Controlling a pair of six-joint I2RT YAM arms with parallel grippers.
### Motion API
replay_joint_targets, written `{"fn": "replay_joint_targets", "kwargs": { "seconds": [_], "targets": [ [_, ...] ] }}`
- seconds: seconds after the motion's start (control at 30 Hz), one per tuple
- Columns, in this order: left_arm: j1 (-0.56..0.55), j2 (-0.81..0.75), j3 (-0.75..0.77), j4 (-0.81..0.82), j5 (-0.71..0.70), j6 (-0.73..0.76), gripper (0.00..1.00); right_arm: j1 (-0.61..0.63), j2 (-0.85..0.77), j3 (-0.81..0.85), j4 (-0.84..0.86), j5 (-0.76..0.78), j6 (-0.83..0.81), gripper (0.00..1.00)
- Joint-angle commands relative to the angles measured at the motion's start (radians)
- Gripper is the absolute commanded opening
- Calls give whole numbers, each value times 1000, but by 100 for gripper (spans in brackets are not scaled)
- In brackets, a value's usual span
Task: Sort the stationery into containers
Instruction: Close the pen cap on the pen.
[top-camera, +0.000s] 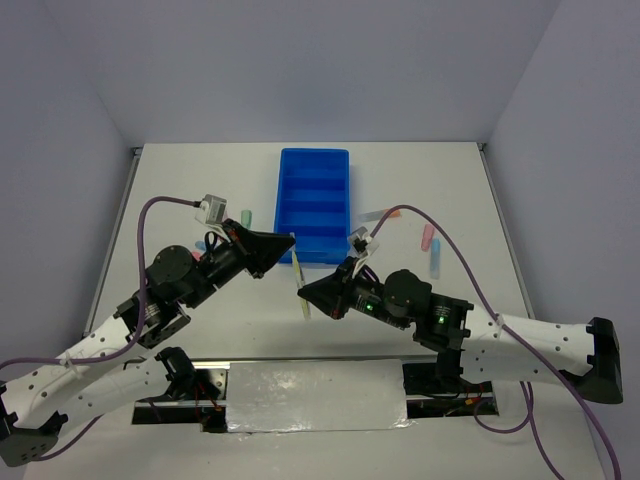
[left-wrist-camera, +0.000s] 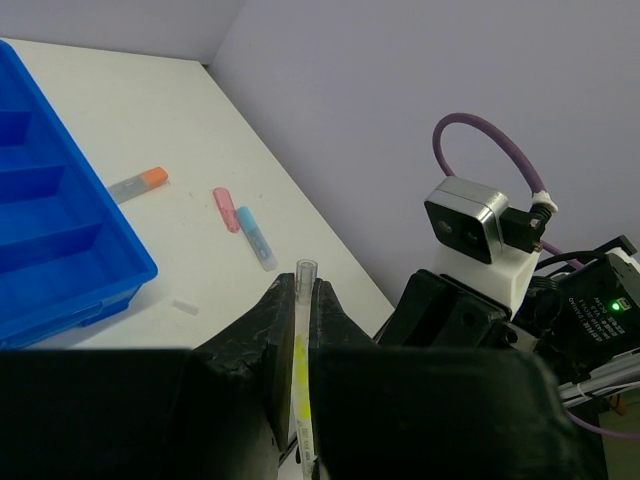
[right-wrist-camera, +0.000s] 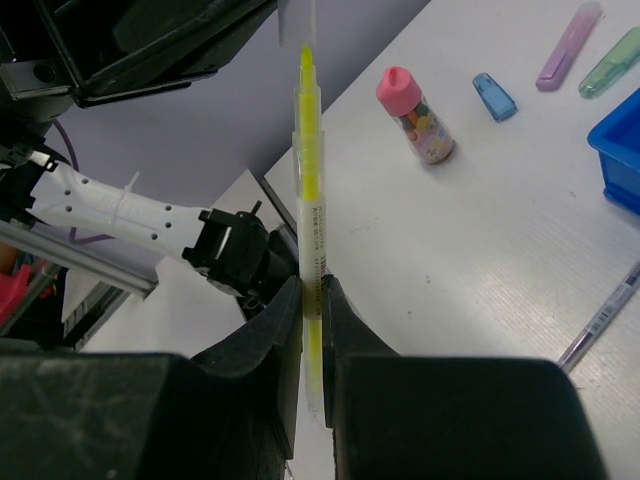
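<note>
So the whole thing hinges on the pen (top-camera: 300, 278). It looks lifted off the table (top-camera: 200, 180), hanging just off the near end of the tray (top-camera: 281, 200). Its long axis runs near-to-far, roughly in line with the tray's length. The compartments run crosswise, so my guess is it needs a turn before it'll lie in one.

Both arms have it. The left pincer (top-camera: 287, 243) is clamped on the far end, the one closer to the tray. That end has a pale, clear cap. The right pincer (top-camera: 304, 292) is squeezed on the barrel nearer the bases.

From the right wrist, the yellow tip shows bare just under that cap, so I honestly can't tell if the cap is seated or pulled off. Neither pincer has any visible gap beyond the pen itself. The left arm is nearer for the drop, imo.
</note>
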Motion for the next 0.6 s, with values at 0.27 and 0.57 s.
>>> {"fn": "replay_joint_targets", "kwargs": {
  "seconds": [0.27, 0.57],
  "targets": [
    [-3, -21, -16, 72, 25, -6, 0, 8, 3, 63, 50, 48, -15, 0],
    [-2, -24, -24, 69, 13, -3, 0, 8, 9, 77, 58, 48, -10, 0]
  ]
}}
